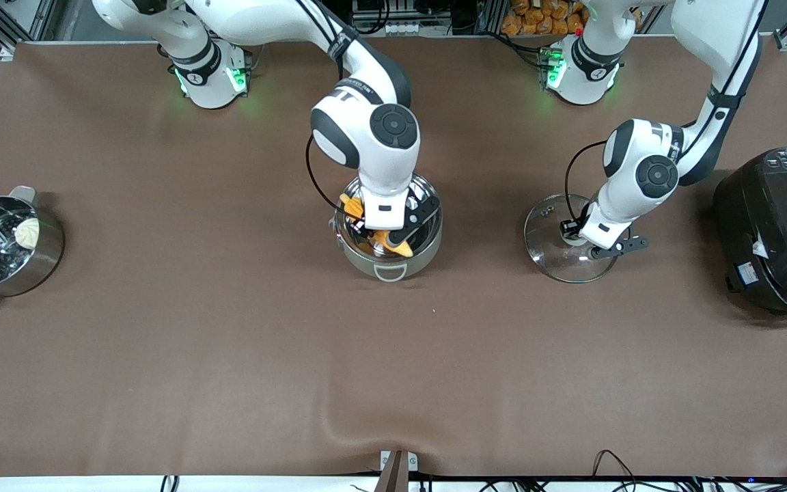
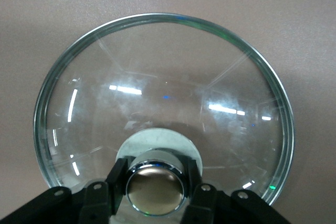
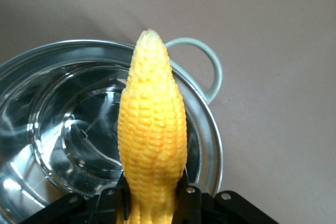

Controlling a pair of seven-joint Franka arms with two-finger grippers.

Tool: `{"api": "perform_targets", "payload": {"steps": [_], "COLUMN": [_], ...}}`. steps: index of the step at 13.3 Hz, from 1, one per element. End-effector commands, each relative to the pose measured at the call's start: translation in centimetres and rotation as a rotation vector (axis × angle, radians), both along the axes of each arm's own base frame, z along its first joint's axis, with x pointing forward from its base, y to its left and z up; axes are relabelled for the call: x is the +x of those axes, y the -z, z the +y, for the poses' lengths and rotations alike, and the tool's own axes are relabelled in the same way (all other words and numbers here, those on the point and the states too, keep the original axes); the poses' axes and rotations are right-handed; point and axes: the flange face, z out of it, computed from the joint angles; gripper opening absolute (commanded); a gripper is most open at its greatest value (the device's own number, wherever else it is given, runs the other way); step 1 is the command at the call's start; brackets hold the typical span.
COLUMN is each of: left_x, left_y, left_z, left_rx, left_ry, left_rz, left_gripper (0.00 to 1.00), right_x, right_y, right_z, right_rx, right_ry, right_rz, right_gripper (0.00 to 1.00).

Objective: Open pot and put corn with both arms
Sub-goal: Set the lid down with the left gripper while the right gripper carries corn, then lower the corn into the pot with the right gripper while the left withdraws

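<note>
Table point(image 1: 161, 355), one, brown, filling the frame. Arms, two: the right arm comes down from upper left of the front view to centre frame, the left arm from upper right to centre right. Black cooker point(image 1: 776, 232), one, at the right edge. Steamer pot point(image 1: 4, 246), one, at the left edge, with one white bun point(image 1: 26, 232) inside. Pot point(image 1: 388, 236), one, centre frame, uncovered, two grey loop handles, one of them plain in the right wrist view point(image 3: 207, 66). Lid point(image 1: 564, 239), one, clear glass, lying on the table toward the left arm's end, well apart from the pot; its rim looks flat on the cloth in the left wrist view. Corn point(image 3: 151, 129), one cob, over the pot's open mouth, tip over the rim, stub end clamped in the right gripper point(image 1: 393, 232). Knob point(image 2: 155, 189), one, copper-toned, pinched by the left gripper point(image 1: 581, 236). Progress, judged: opening is done, lid off and set aside; the cob is over the pot but not yet released. Left to do: lower and let go of the corn, withdraw the right arm, and free the lid.
</note>
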Motion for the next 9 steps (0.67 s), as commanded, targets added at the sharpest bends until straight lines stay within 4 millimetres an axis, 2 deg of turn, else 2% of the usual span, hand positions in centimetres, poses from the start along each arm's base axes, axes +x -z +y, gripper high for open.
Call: {"api": "perform_targets", "payload": {"steps": [1, 2, 4, 6, 7, 9], "left_x": [-0.4, -0.3, 0.6, 2.4, 3.4, 6.0], "left_y": [0.1, 0.0, -1.4, -5.1, -7.7, -14.4], "left_z": [0.6, 0.8, 1.9, 2.0, 2.0, 1.8], "left_rx": [0.002, 0.003, 0.005, 0.008, 0.015, 0.034], "left_ry": [0.026, 0.021, -0.003, -0.005, -0.01, -0.018], "left_rz": [-0.025, -0.027, -0.054, -0.122, -0.143, -0.161], "left_gripper": [0.25, 0.99, 1.0, 1.0, 1.0, 1.0], "right_x": [-0.6, -0.8, -1.5, -1.7, -1.9, -2.2], "right_y": [0.4, 0.9, 1.6, 2.1, 2.1, 2.4], "right_z": [1.3, 1.5, 2.1, 2.1, 2.2, 2.5], "right_rx": [-0.034, -0.038, -0.05, -0.059, -0.059, -0.059], "right_ry": [-0.004, 0.013, 0.013, 0.012, 0.018, 0.039], "right_rz": [-0.03, -0.03, -0.031, -0.023, -0.025, -0.027], "right_gripper": [0.02, 0.02, 0.02, 0.02, 0.02, 0.02]}}
